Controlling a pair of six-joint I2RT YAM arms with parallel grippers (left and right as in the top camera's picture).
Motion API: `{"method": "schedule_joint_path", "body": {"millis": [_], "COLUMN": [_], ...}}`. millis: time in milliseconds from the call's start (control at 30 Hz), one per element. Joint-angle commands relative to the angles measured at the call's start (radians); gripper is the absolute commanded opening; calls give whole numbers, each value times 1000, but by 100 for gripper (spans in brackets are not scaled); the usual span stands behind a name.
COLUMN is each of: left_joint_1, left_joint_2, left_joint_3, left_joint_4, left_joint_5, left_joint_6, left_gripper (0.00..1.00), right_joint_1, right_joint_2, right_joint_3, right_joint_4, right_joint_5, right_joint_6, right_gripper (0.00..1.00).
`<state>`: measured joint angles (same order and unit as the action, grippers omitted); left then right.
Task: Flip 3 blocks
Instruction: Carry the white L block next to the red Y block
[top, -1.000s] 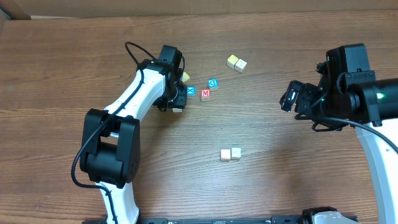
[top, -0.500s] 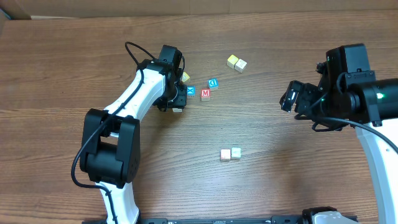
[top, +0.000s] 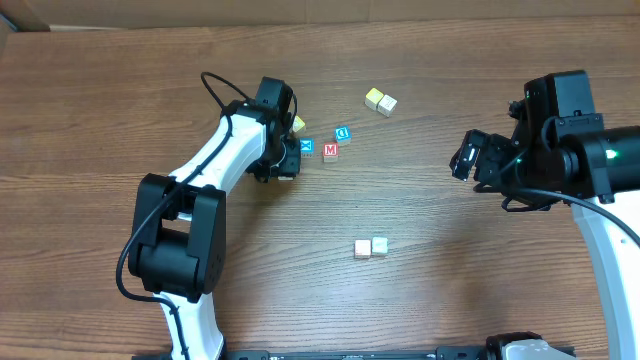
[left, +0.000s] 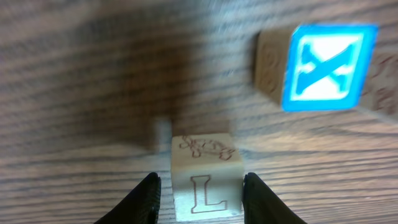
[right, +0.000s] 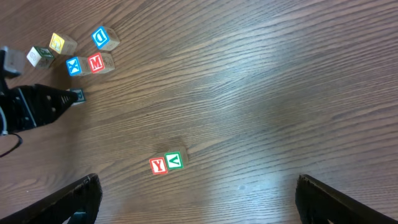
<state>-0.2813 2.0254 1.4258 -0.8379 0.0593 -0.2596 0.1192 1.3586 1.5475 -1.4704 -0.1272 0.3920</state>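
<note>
You're on the grab of a flip: left fingers stand partly open either side of the pale L block, on the bench near the blue X block, one finger touching, a sliver of gap at the other, so nothing's held; next likely close, lift, roll it onto another face. Red Y block and green V block sit touching mid-bench, well apart from the right fingers, spread wide and empty. Only the left wrist view shows that gap and the L; only the right wrist view shows Y and V colours, overhead gives pale tops.
</note>
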Motion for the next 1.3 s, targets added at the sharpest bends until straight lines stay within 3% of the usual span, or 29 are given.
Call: {"method": "schedule_joint_path", "body": {"millis": [0,67,233,267,633,1067,1267], "left_joint_1": [0,0,0,0,0,-1,-8], "left_joint_2": [15,15,15,15,-12,-201,-284], "left_joint_3": [-15,-15,-15,-15,18,19,19], "left_joint_4": [8,14,19,20,-4,-43,-129], "left_joint_5": [11,12,11,12,11,20,45], "left_joint_6": [-14,-16,-18,-21,-26,-25,-25], "left_gripper": [36,31,5,4,4,4,12], "right_joint_1": [-1,-1,-1,-1,-1,-1,-1], "right_joint_2": [1,1,1,1,1,1,1], "right_joint_3": [-6,-6,-6,-6,-6,-6,-6], "right_joint_4": [1,1,-2,-2,-2,6,6], "right_joint_5": [-6,-6,-6,-6,-10,-10,-9], "right_joint_6": [-3,-3,-3,-3,-3,-3,-3], "right_gripper": [100,100,100,100,100,100,100]}}
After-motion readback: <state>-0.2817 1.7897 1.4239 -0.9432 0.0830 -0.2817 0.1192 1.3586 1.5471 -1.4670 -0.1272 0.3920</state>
